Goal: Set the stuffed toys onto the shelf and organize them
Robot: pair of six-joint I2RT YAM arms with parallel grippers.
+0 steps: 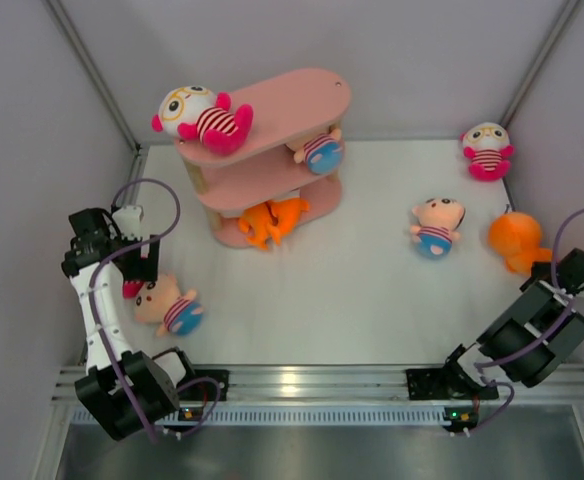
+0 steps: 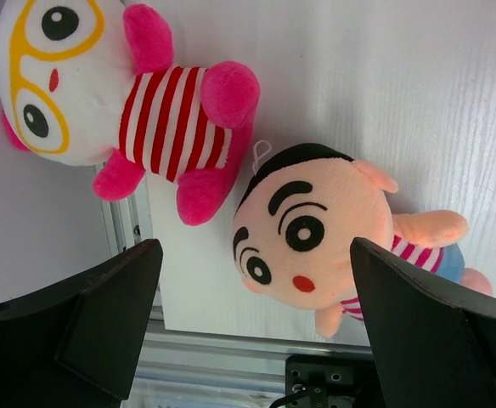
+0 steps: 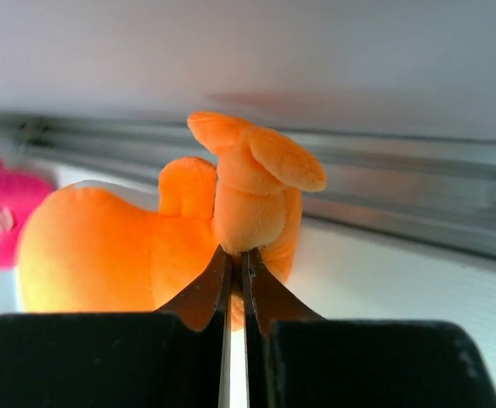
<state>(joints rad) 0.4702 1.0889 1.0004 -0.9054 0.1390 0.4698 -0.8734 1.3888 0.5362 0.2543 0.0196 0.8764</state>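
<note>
Pinching the orange shark [image 3: 95,246] by its tail on the right, the right gripper [image 3: 235,255] is clamped tight; the left gripper [image 2: 256,276] hangs spread above the peach-headed doll [image 2: 316,225].

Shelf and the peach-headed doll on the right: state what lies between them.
Only bare white table separates the shelf from that peach-headed doll, as the top external view shows.

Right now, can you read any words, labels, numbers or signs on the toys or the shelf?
None in any view: no text shows on the glasses doll, the peach-headed doll, the orange shark or the shelf.
</note>
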